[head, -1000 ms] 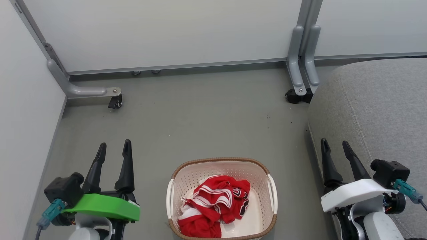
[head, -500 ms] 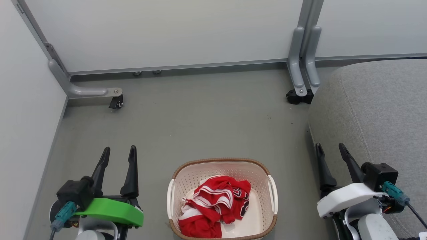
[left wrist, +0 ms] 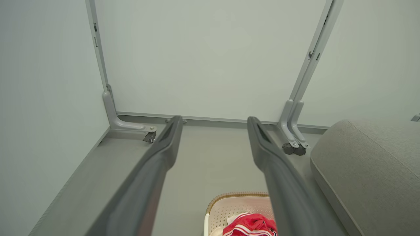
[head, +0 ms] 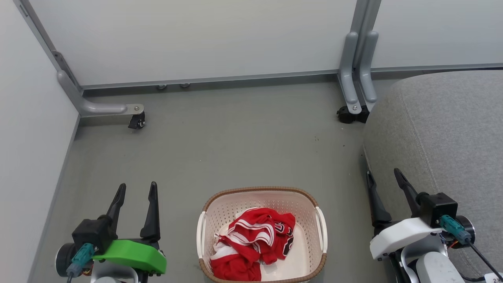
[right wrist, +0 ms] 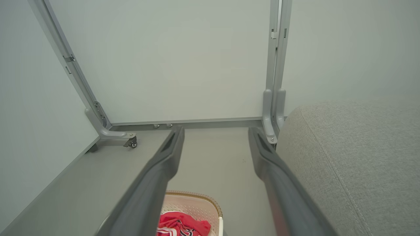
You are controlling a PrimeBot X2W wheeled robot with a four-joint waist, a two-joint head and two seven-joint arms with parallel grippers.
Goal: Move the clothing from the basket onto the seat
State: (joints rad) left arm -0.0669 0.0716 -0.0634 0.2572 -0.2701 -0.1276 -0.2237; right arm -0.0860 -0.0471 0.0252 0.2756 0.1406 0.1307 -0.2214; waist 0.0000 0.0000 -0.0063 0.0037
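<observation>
Grey floor (head: pixel 235 137) beneath basket (head: pixel 259 189) of clothing (head: pixel 251 239), left end effector (head: pixel 138 184) and right end effector (head: pixel 382 171) alongside (both forward-pointing, agape, empty).

The head camera looks steeply down from above at the floor (head: pixel 235 141), with the basket (head: pixel 259 188) close to its bottom edge. Both wrist cameras sit lower, either side, facing forward toward the wall panel (left wrist: pixel 210 59). All three share basket, seat (head: pixel 444 129) and wall panel.

basket (left wrist: pixel 219 214) cut by bottom edge in wrist views; seat (left wrist: pixel 367 170) runs off right edge.
</observation>
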